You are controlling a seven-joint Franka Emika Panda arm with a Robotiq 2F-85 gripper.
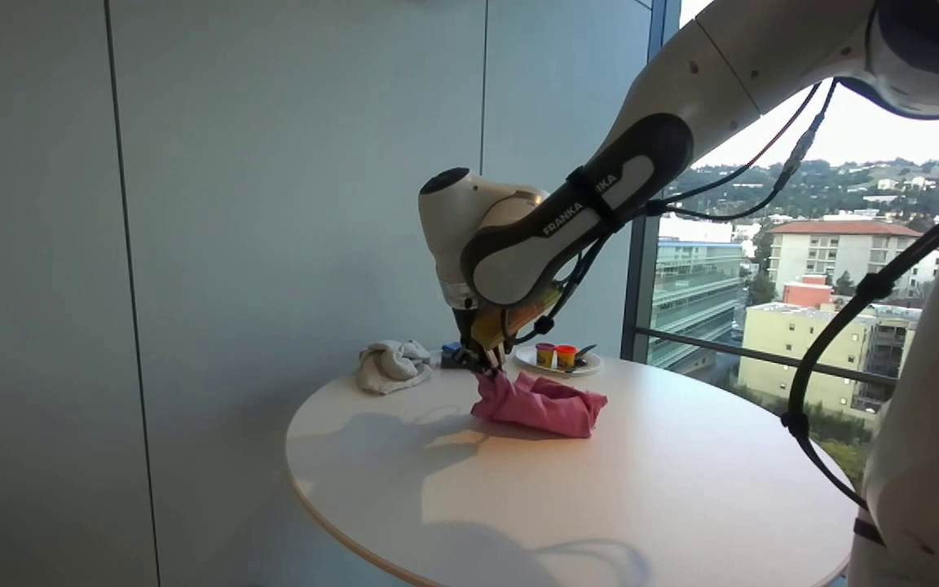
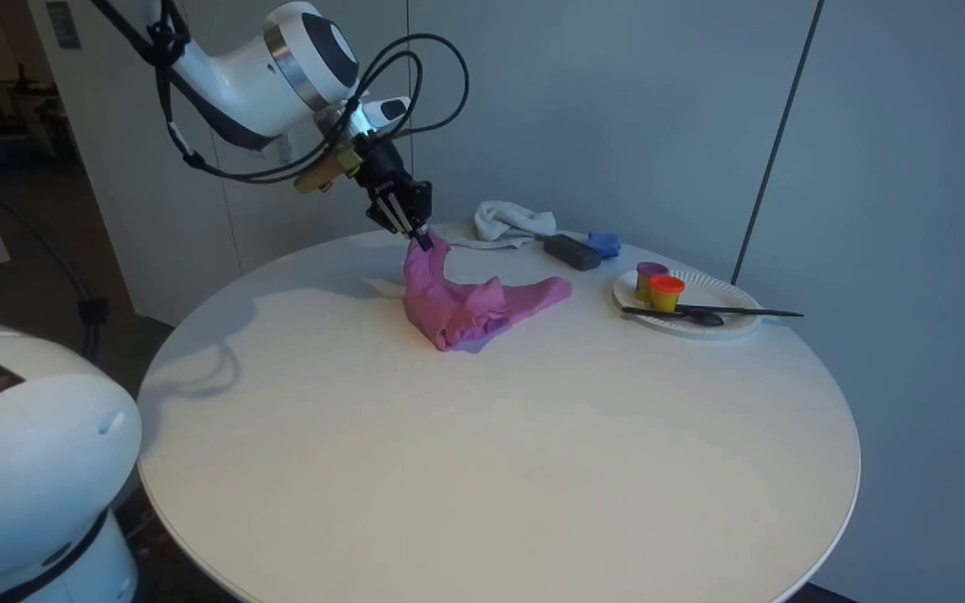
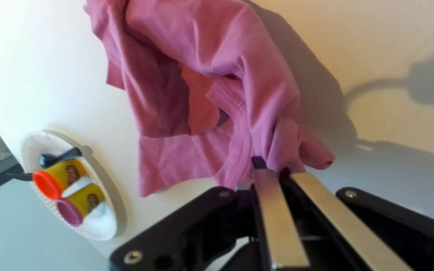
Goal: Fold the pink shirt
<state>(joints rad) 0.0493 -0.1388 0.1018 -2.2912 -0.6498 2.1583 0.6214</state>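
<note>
One pincer (image 3: 272,168) gripping pink shirt (image 3: 256,82) (wrist view crops it).

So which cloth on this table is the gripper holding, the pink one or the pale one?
The pink shirt: its raised end is pinched in the gripper, while the pale cloth lies bunched up, apart from both.

In the wrist view my fingers (image 3: 277,218) are hiding the fold of pink shirt (image 3: 205,45) they are pinching, while one end is running off the upper edge; lettering on the red-lidded tub (image 3: 60,177) at left is blurring; in an exterior view a dark block (image 2: 570,251) is partly covering something blue (image 2: 606,244) on the far side, which I am failing to name; the table (image 2: 499,469) and my arm (image 2: 281,84) are being cut off in both exterior views.
</note>
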